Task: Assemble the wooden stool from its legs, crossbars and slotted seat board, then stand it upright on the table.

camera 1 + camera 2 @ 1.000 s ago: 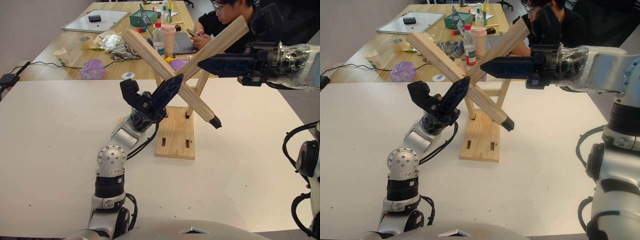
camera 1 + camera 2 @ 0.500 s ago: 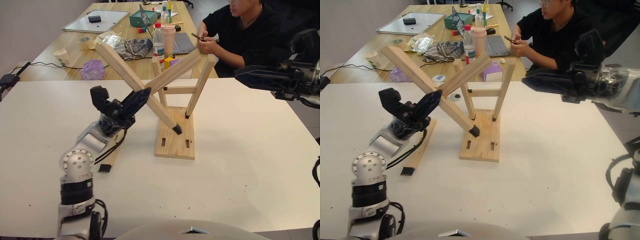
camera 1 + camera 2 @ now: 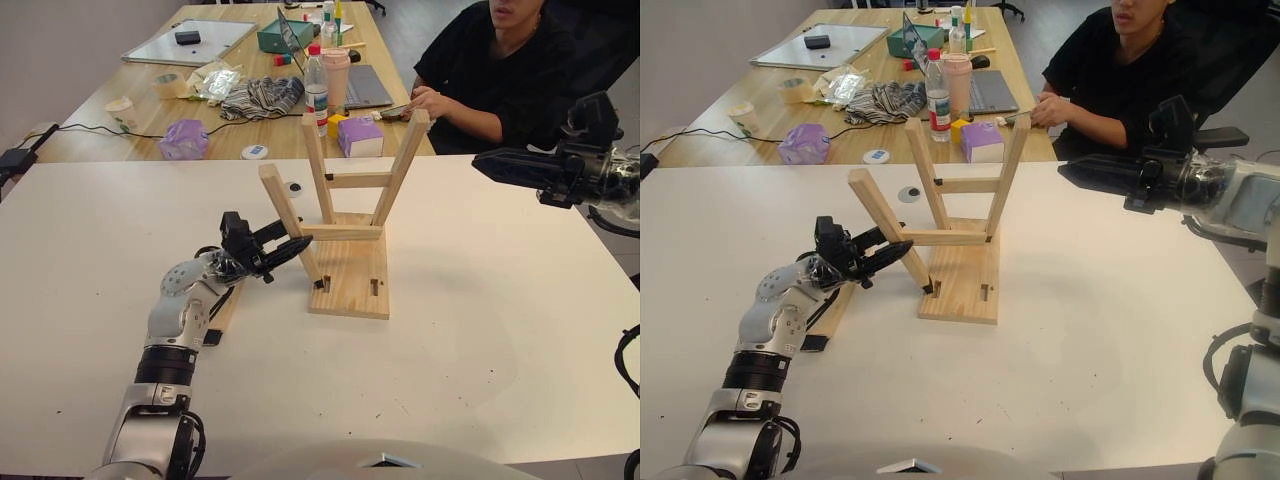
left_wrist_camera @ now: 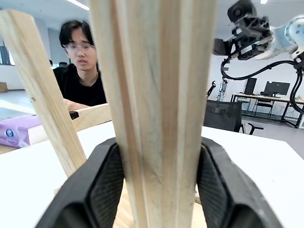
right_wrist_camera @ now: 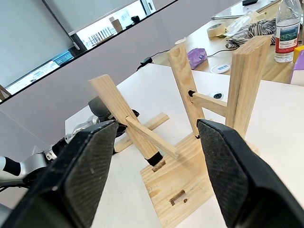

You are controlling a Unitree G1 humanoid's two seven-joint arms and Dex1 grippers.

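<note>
At the left of the frame, a spare leg (image 3: pixel 832 312) lies flat on the counter (image 3: pixel 480 330) just beside our left arm. It waits its turn.

Our left tool (image 3: pixel 290 245) is closed on the third leg (image 3: pixel 281 203), pads pressed on two opposite faces. The leg leans toward the upper left, with its dark-capped foot down at the near left slot of the seat board (image 3: pixel 349 297). We cannot tell if the foot is already inside the slot. Its side crossbar (image 3: pixel 340 232) runs level toward the right, and from here we cannot tell whether its free end meets the rear pair.

The board lies flat at the centre of the counter. Two legs (image 3: pixel 399 165) stand in its far slots, joined by a crossbar (image 3: pixel 358 180).

To do this step well, we judge that the leaning leg should be tipped upright before any downward push. Pressing while it leans could jam the foot or lever the loose board off the counter. We should also keep the side crossbar square to the board's edge.

At the upper right, our right tool (image 3: pixel 485 162) hangs open above the counter, well apart from the stool. It could steady the standing legs while we seat this one.
</note>
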